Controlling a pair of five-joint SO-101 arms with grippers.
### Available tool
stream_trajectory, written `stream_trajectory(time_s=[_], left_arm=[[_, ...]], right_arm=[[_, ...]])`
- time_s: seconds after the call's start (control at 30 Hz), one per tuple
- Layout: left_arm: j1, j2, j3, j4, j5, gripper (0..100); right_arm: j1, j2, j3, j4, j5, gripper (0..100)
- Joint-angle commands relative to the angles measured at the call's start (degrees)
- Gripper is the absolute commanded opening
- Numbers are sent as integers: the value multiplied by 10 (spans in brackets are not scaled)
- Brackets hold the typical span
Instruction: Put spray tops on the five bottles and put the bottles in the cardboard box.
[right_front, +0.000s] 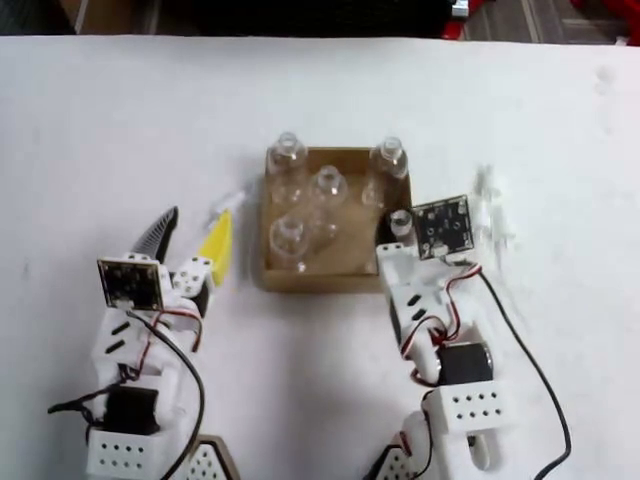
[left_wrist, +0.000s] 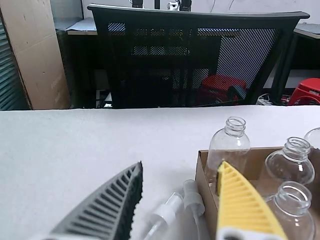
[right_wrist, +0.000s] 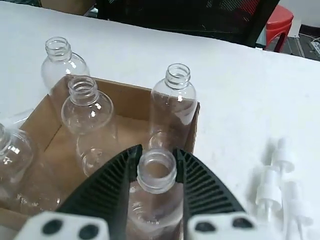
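From above, your left end effector (right_front: 198, 215) sits just beside the cardboard box (right_front: 310, 278), fingers apart. Its wrist camera shows a spray top (left_wrist: 172, 210) lying on the desk between them, outside the box. Your right end effector (right_wrist: 156, 152) is clamped around a bottle (right_wrist: 156, 175) at the box's corner.

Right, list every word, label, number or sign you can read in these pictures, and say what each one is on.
No text can be read in any of these views.
bottles: clear, with no labels.
cardboard box: plain walls, no print visible.
spray tops: unmarked.
camera boards on the wrists: any markings are too small to read.
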Motion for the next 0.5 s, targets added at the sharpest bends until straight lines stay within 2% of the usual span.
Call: stream_trajectory(time_s=[0.0,0.47], left_arm=[[2,-7,-4,-16,-7,221],[2,-7,-4,-16,-7,221]], right_arm=[[26,-7,-3,2,-3,18],[22,-7,17,19,1,18]])
